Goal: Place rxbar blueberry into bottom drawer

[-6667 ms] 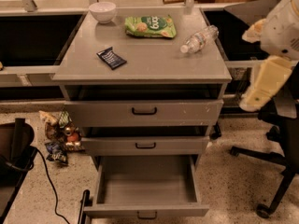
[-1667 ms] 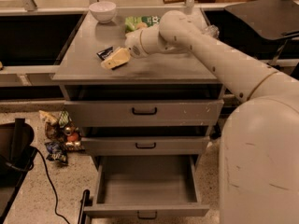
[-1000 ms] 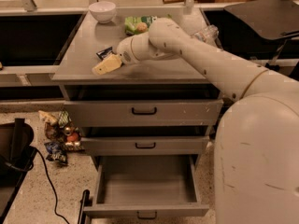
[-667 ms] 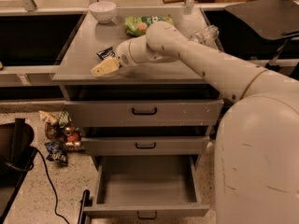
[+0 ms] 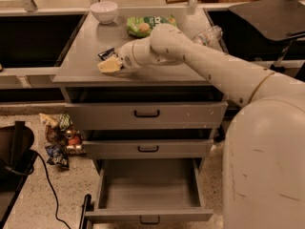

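Observation:
The rxbar blueberry (image 5: pixel 105 54) is a dark navy wrapper lying on the grey cabinet top (image 5: pixel 81 56), left of centre; only its far end shows. My gripper (image 5: pixel 109 65) is low over the bar's near end and covers it, with my arm reaching in from the right. The bottom drawer (image 5: pixel 148 216) is pulled out below, and its grey inside is bare.
A white bowl (image 5: pixel 104 10), a green snack bag (image 5: pixel 148 25) and a plastic bottle (image 5: pixel 208 35) lie at the back of the cabinet top. The top drawer (image 5: pixel 147 114) and middle drawer (image 5: pixel 147 149) are almost closed. Wrappers (image 5: pixel 59 138) and a black cable lie on the floor at left.
My arm swung in from the right and came down onto the bar, then shifted a little left toward the front edge. In the last half second it has hardly moved.

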Controlling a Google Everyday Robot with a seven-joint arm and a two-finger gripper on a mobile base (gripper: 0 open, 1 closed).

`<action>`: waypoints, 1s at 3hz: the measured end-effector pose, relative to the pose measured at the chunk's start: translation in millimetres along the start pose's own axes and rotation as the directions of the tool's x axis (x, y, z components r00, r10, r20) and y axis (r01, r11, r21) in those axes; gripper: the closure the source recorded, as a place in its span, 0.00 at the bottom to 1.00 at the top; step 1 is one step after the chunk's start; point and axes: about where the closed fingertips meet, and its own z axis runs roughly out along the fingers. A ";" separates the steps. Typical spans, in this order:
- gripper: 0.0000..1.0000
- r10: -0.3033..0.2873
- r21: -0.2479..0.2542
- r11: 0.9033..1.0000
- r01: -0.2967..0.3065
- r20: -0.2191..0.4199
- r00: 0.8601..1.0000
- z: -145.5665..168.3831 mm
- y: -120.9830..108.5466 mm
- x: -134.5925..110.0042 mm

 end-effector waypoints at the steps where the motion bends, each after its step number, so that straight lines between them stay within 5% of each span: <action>1: 0.84 -0.007 0.005 1.000 0.007 0.023 1.000 -5.1 -2.4 -5.5; 2: 1.00 -0.019 -0.009 1.000 0.020 0.070 0.997 -10.5 -2.6 -16.8; 3: 1.00 -0.051 -0.028 0.998 0.055 0.155 0.987 -27.7 -2.2 -39.5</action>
